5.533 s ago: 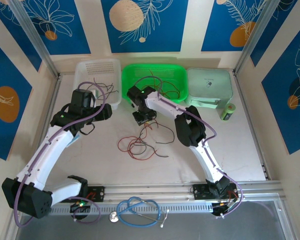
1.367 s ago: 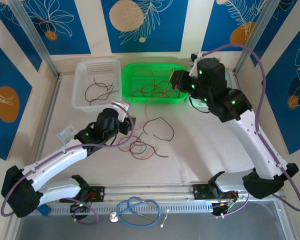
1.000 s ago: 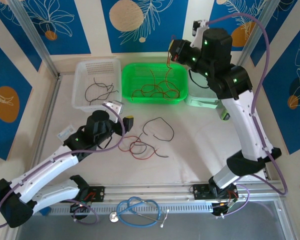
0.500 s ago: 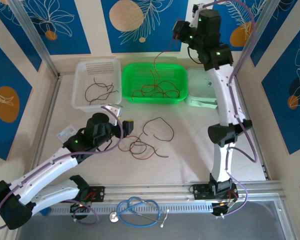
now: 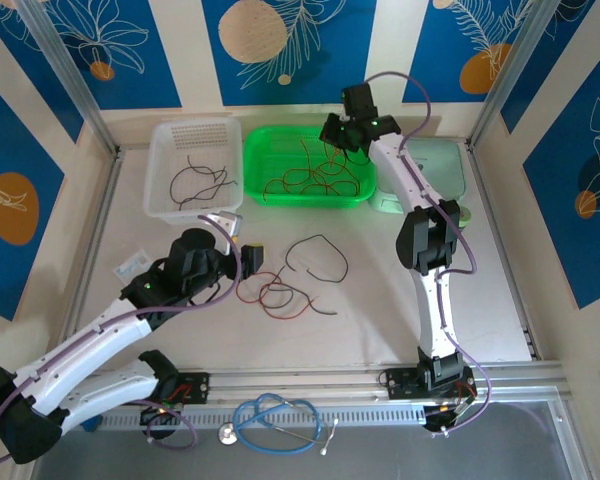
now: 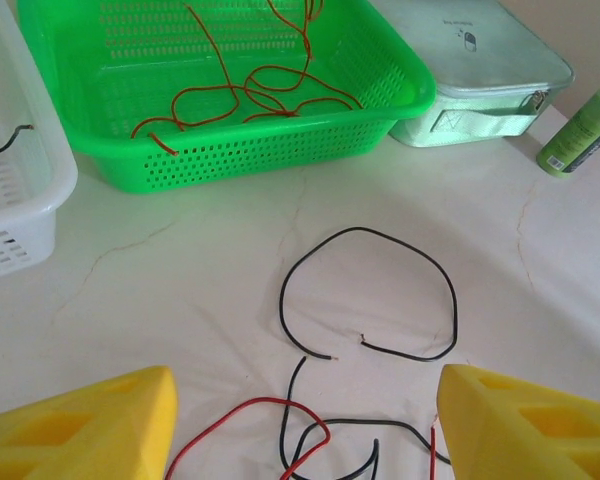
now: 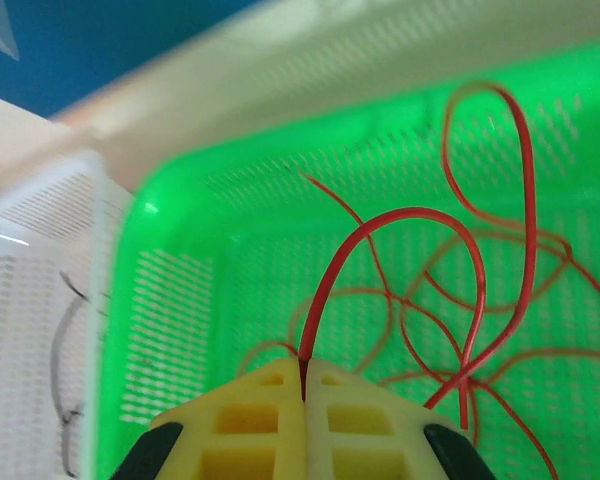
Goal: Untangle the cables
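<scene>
Lowering the red cable (image 7: 405,211) into the green basket (image 7: 180,300) before letting go seems wise, the right claw (image 7: 303,390) pinched shut on it (left claw (image 6: 305,425) gapes empty above the tangle (image 6: 310,445) on the tabletop (image 6: 540,300)).

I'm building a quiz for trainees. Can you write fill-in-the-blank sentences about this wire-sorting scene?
The wire in the shut right pincer is ___.
The jaws of the left pincer stand ___, holding nothing.
Other red wires lie in the ___ basket.
Missing words: red; open; green.
</scene>
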